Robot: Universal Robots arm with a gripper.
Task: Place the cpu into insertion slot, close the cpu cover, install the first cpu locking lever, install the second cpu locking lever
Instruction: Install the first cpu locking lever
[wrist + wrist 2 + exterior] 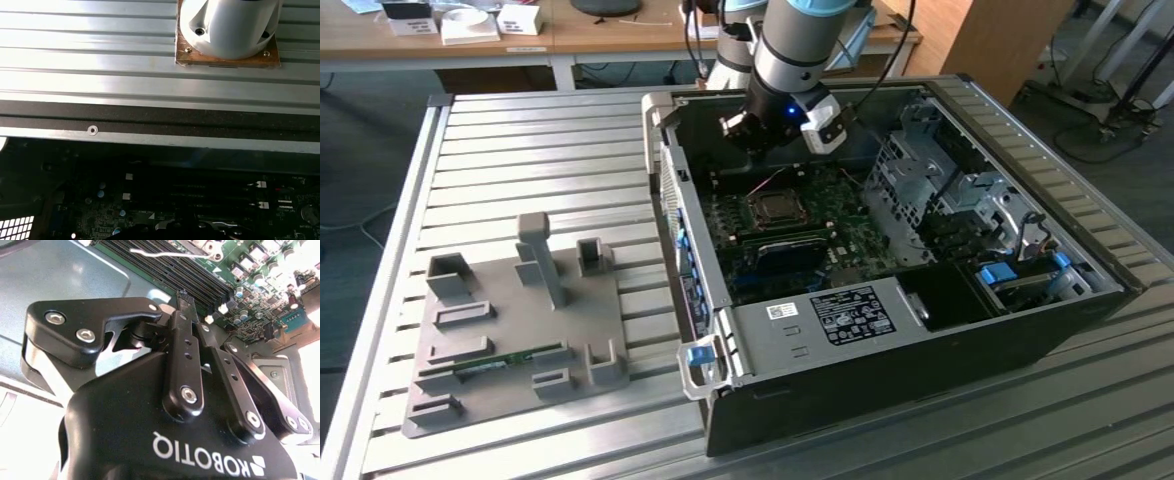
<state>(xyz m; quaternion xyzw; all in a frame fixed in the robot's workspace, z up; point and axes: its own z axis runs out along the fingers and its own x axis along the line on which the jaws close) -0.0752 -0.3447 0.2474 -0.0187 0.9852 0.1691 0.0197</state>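
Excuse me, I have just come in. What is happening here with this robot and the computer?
One robot arm reaches into an open computer case that lies on a slatted metal table. Its hand hangs over the green board inside, near the insertion slot. The hand holds nothing, but I cannot tell how far the work on the slot has come.

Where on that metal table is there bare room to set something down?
Bare ribbed table lies between the grey fixture plate and the far edge, and along the near edge before the computer case. Inside the case is crowded, with the hand over the board.
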